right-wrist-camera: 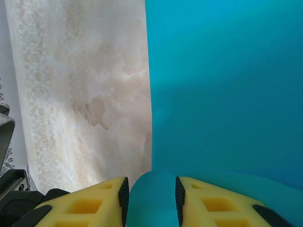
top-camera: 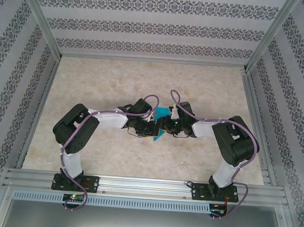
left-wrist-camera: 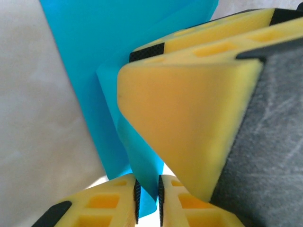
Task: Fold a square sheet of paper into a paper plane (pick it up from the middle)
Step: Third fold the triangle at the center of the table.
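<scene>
Yellow left fingers [left-wrist-camera: 136, 204] are closing on an edge of the square sheet of paper [left-wrist-camera: 94, 71], while the right fingers [right-wrist-camera: 120, 201] are part open around a bulging part of it. Both are around it, low over the middle of the counter [top-camera: 112, 79], seemingly so one side can be bent against the other.

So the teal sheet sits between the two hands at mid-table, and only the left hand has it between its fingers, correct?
Not quite. The right hand has the teal sheet between its fingers too, as the right wrist view shows. The rest stands: the left hand has the sheet's edge between its fingers, and the sheet sits between the two hands at mid-table.
</scene>
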Tool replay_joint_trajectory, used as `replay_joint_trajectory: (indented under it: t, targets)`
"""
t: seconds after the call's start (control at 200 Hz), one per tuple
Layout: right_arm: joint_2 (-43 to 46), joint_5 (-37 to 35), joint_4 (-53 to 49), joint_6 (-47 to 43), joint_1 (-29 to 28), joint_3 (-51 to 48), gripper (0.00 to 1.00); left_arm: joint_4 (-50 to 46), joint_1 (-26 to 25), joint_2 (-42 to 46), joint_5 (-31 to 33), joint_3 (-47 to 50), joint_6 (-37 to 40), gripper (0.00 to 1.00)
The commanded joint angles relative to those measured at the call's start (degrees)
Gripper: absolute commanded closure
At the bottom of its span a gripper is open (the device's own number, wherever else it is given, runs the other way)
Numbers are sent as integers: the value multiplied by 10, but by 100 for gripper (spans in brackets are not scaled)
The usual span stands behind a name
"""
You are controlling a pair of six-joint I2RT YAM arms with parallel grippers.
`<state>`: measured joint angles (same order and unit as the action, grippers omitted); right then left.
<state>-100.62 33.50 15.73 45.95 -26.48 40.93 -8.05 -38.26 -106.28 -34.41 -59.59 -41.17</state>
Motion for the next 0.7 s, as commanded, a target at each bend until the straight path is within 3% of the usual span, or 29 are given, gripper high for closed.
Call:
replay_joint_trajectory:
  t: [0.0, 0.694]
  targets:
    - [2, -13, -38, 1, -4, -21, 66, 3, -6, -13, 6, -17, 8, 82]
    - [38, -9, -49, -6, 16, -23, 63, -54, -5, -41, 54, -39, 52, 84]
